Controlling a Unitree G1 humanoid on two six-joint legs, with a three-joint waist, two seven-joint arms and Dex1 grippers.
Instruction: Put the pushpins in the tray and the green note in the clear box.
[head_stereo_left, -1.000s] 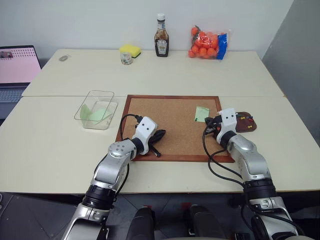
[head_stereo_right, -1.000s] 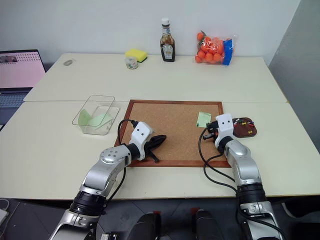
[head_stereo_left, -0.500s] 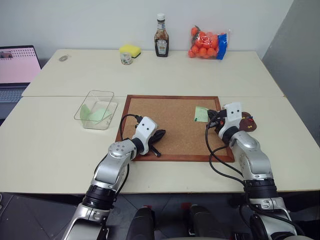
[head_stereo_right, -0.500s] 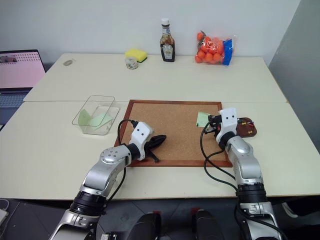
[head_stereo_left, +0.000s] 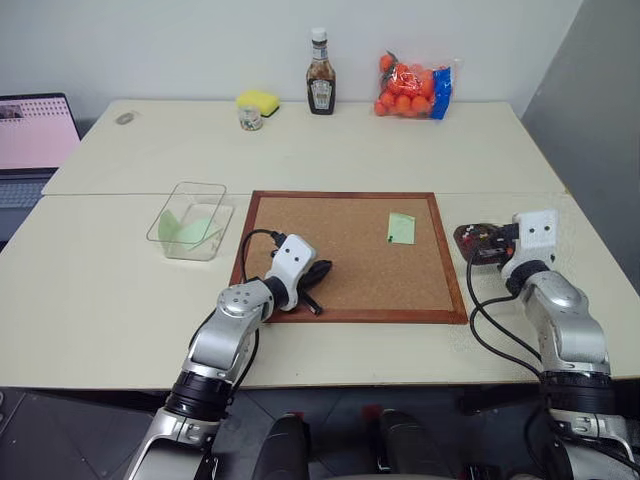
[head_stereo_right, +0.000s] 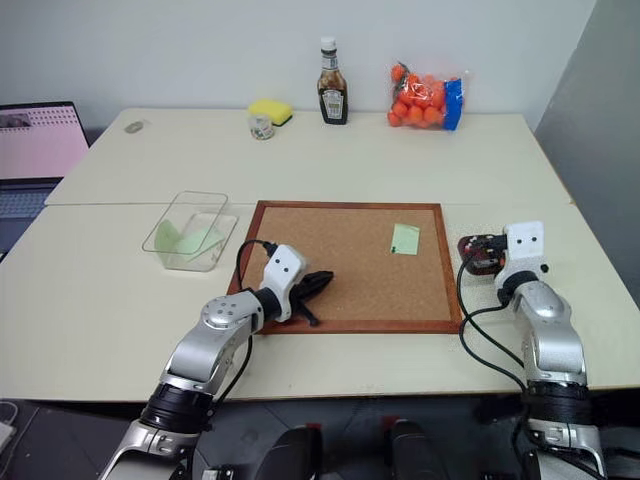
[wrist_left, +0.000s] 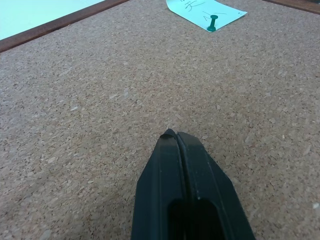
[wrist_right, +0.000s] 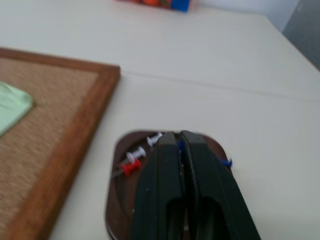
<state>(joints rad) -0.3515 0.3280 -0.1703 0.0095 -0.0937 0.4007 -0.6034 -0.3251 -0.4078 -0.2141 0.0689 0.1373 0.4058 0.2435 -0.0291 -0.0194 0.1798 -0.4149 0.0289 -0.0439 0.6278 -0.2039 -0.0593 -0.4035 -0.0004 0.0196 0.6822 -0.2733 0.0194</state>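
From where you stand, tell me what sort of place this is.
Probably an office or lab workspace: pale tables pushed together, an open laptop at the far left, and a corkboard with a green note pinned on it.

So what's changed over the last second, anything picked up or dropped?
The right gripper swung right, off the corkboard's edge, and now sits shut above the tray holding pushpins. I can't see it gripping a pin. The left gripper stayed shut over the cork; the green note is still pinned, and the clear box is unmoved.
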